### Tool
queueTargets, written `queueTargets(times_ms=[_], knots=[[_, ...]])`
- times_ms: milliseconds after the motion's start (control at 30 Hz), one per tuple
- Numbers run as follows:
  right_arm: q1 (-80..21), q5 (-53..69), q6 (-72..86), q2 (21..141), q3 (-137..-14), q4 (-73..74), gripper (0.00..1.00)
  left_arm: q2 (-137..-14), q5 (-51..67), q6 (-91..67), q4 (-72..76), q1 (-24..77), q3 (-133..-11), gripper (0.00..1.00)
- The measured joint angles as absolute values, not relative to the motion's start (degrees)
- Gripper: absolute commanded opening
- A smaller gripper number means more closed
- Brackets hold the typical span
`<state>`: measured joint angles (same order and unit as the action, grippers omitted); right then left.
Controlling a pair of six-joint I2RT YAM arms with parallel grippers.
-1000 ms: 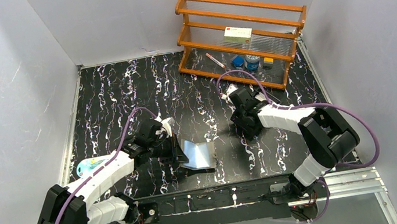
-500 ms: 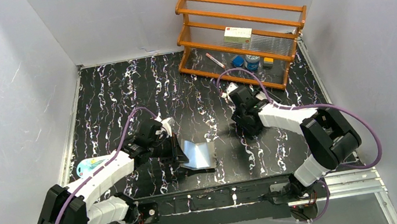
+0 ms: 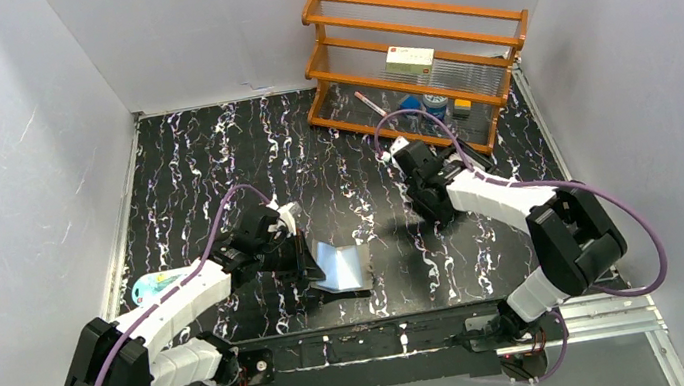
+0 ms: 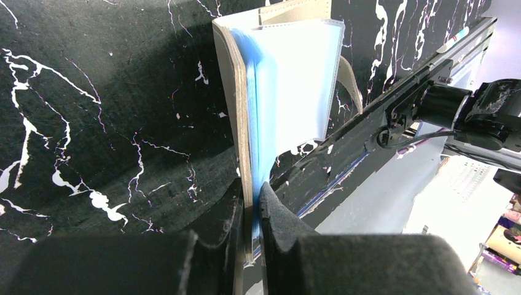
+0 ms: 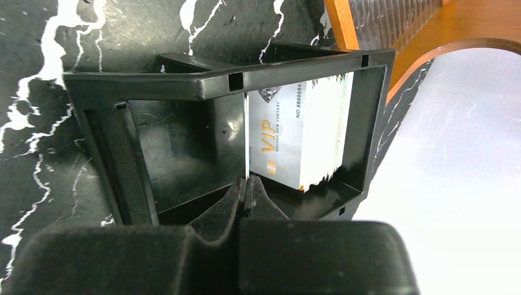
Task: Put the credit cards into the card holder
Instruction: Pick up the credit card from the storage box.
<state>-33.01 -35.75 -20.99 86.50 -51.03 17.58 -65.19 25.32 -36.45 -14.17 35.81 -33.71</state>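
L end effector [image 4: 249, 192] is pinching card holder [image 4: 295, 80] by cover edge, near counter [image 3: 214, 171] 6 o'clock rim. R end effector [image 5: 246, 187] is nipping one credit card [image 5: 246, 135] edge-on in black tray [image 5: 215, 83]; stack [image 5: 307, 135] is leaning at tray's 3 o'clock wall, 9 o'clock half open.

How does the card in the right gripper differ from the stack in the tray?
The gripped card stands alone, pinched by the right gripper; the stack rests against the black tray wall. The gripped card shows its thin edge; the stack shows a VIP face. Both are inside the tray.
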Motion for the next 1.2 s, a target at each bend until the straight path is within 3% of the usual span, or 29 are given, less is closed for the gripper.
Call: queueTargets(times_ms=[400,700,1033,1200], knots=[[-33.0,-32.9,-10.7,83.7,-58.0,29.9,0.00,-65.5,25.9,-39.0,-11.8,35.8,-33.7,0.02],[-33.0,-32.0,-0.4,80.2,-65.4,39.0,0.00,-68.7,28.1,-45.3,-0.9,35.8,-31.5,0.06],[-33.1,-27.7,14.2,74.6,-67.7,41.2,0.00,-76.8,28.2,-49.2,8.4,35.9,-26.9,0.15],[-33.1,-18.2,26.0,74.4,-69.9,41.4,0.00,-78.0,28.1,-50.2,10.8,36.0,-25.3,0.20]])
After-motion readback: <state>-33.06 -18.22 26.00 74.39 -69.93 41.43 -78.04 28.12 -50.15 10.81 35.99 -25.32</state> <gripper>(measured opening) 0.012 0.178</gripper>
